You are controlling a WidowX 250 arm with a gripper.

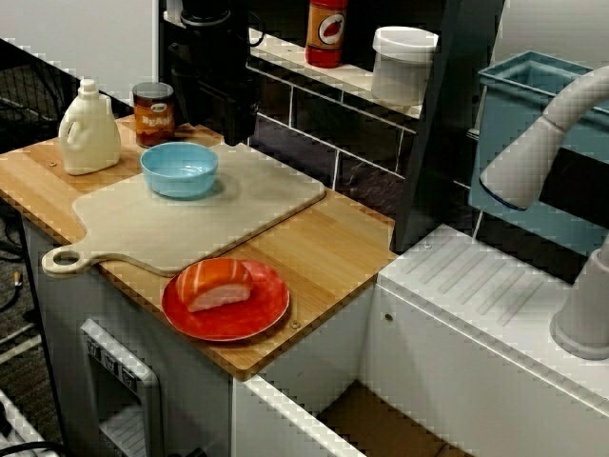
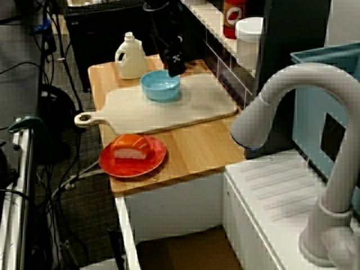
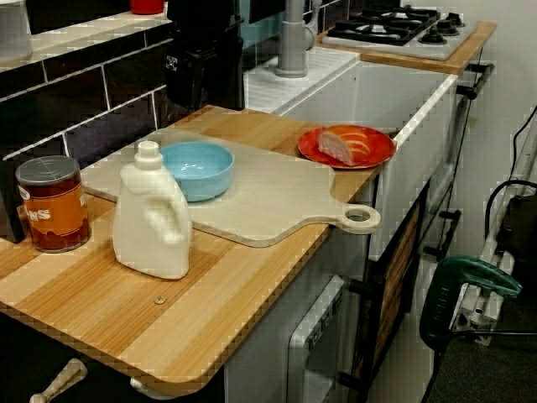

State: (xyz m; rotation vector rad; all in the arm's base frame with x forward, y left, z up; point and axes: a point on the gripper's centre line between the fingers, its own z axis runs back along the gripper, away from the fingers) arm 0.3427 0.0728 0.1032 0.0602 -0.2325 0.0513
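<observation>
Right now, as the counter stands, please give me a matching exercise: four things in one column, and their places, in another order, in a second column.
1 blue bowl
2 salmon sushi
3 white jug
4 red sauce bottle

A on the tiled shelf
B on the cutting board
C on the red plate
D on the wooden counter, beside the brown can

Pairs: 1-B, 2-C, 3-D, 4-A

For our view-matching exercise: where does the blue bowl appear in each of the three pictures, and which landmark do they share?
View with the tap at right: blue bowl upper left, on the cutting board.
View over the tap: blue bowl upper centre, just below the gripper.
View from the bottle end: blue bowl left of centre.
Shared landmark: the red plate.
</observation>
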